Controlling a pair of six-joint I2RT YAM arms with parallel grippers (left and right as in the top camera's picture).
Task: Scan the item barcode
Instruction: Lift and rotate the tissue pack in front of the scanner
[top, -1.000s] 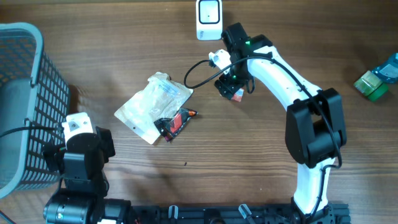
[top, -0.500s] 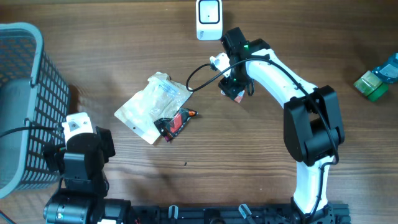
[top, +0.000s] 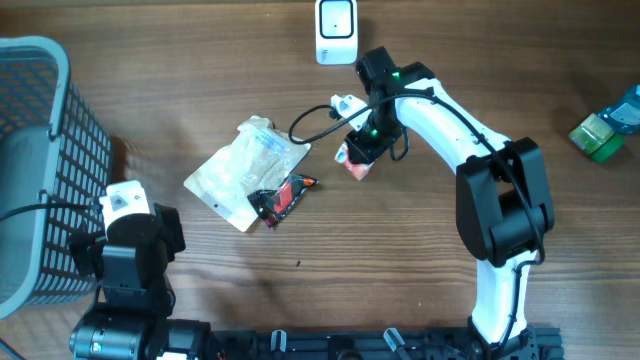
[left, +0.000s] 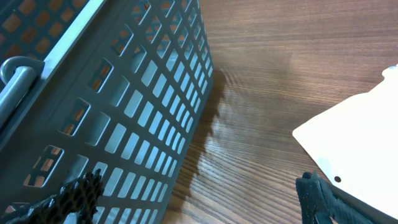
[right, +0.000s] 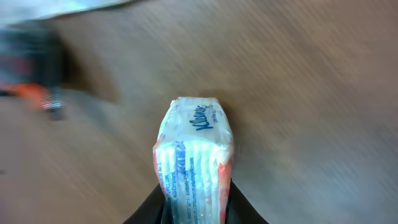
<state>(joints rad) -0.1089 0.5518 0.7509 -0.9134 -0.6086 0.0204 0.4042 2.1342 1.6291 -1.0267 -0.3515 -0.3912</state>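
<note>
One white-and-orange plastic-wrapped tissue pack (right: 194, 143), centre frame, pinched at its lower end by the right gripper (right: 194, 210) (probably light, squashy, slippery).

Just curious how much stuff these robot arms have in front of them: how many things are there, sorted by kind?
Packets: 3 (clear pouch, black-and-red packet, tissue pack)
Scanner: 1
Basket: 1
Small items at the right edge: 2 (green item, blue item)
Total: 7
</note>
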